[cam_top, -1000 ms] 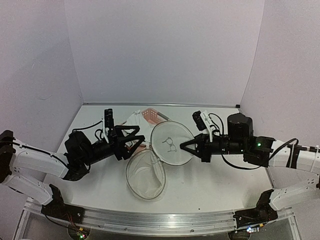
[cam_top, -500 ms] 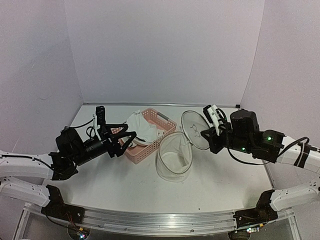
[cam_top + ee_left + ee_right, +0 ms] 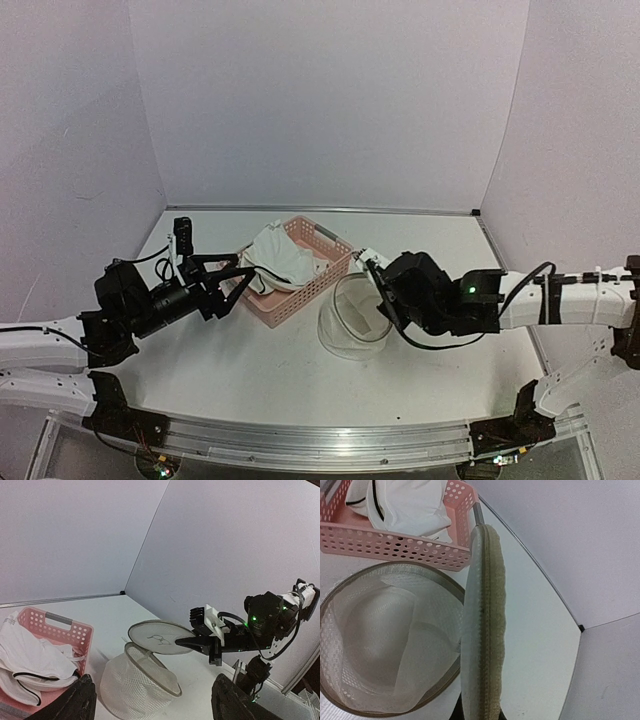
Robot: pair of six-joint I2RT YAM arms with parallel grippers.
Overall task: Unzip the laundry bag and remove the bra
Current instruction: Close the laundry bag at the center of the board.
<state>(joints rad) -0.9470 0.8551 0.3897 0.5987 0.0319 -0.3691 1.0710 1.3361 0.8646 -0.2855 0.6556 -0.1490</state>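
Observation:
The laundry bag [image 3: 352, 322] stands unzipped on the table as an open white mesh bowl [image 3: 135, 685] with nothing in it. Its round lid [image 3: 160, 637], marked with the small black logo, is lifted above the bowl. My right gripper [image 3: 186, 641] is shut on the lid's rim, and the right wrist view shows the lid edge-on [image 3: 483, 630]. The bra [image 3: 281, 257], white with dark edging, lies heaped in the pink basket [image 3: 320, 282]. My left gripper [image 3: 238, 284] hovers open just left of the basket, its fingers [image 3: 82, 700] holding nothing.
The pink slotted basket [image 3: 395, 547] sits to the left of and behind the mesh bowl [image 3: 385, 645], almost touching it. White walls close the table at the back and on both sides. The right arm [image 3: 520, 300] stretches in low from the right.
My right gripper has swung the lid down and left, over the bowl, and the bag now stands right of the basket. My left gripper has drawn back leftward from the basket.

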